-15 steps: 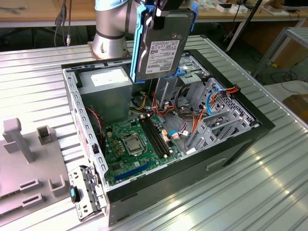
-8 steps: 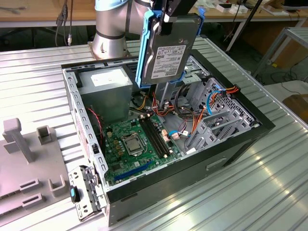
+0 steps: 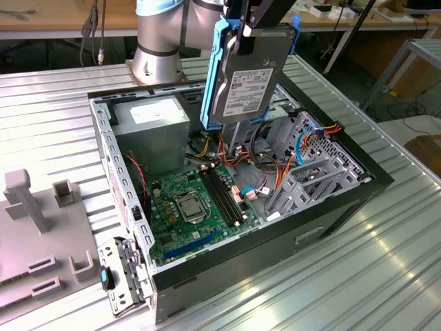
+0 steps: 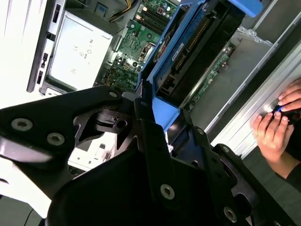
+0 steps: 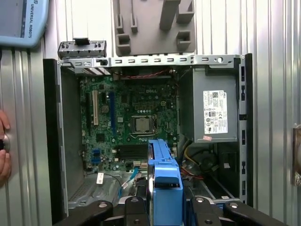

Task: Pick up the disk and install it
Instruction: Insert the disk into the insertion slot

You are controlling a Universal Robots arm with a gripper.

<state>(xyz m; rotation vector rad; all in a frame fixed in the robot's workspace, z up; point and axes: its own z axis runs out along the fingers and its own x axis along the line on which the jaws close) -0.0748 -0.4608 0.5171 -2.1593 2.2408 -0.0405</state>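
Observation:
The disk (image 3: 249, 76) hangs on edge above the open computer case (image 3: 331, 227), its labelled silver face towards the exterior camera and its blue carrier rail running along both sides. My gripper (image 3: 241, 36) is shut on its upper end. In the first wrist view the blue rail's edge (image 5: 164, 181) stands between my black fingers (image 5: 134, 207), over the motherboard (image 5: 127, 113). In the second wrist view the disk (image 4: 197, 42) stretches away from the gripper (image 4: 162, 117) towards the case interior.
A metal drive cage (image 3: 313, 162) with loose cables fills the case's right side in the exterior view, and a grey power-supply box (image 3: 148, 127) its back left. A grey fixture plate (image 3: 41, 234) lies on the table. A person's hand (image 4: 277, 125) rests beside the case.

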